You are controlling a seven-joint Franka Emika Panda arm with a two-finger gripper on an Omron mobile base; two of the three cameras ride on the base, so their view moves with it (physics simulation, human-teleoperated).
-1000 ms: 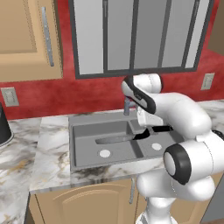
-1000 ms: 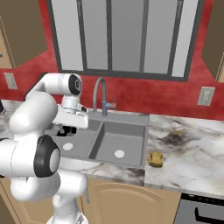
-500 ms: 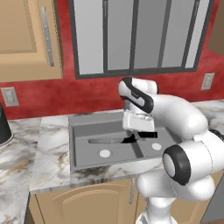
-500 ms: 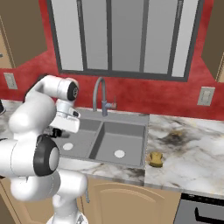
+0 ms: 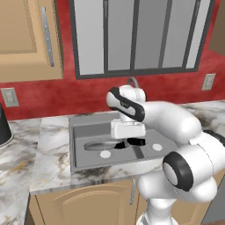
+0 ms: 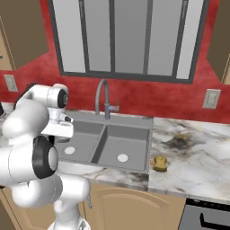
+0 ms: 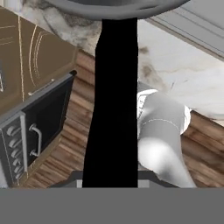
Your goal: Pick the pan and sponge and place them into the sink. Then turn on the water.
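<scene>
- The gripper (image 5: pixel 127 143) hung in the air short of the sink, clamped on the black handle of the pan (image 5: pixel 97 145).
- In the hand view the handle (image 7: pixel 113 100) ran straight up from between the fingers to the pan's (image 7: pixel 118 8) grey underside at the top edge, so the hold looked firm.
- From the left base view the pan's round body only seemed to sit in the left basin, just above the white drain (image 5: pixel 105 154); it was held in the air short of the sink.
- On the right base view the sponge (image 6: pixel 158 163) lay on the marble counter (image 6: pixel 197 157), just beside the sink's (image 6: pixel 134 120) right rim and well apart from the pan.
- At the back of the sink stood the arched faucet (image 6: pixel 102 96), between the two basins.
</scene>
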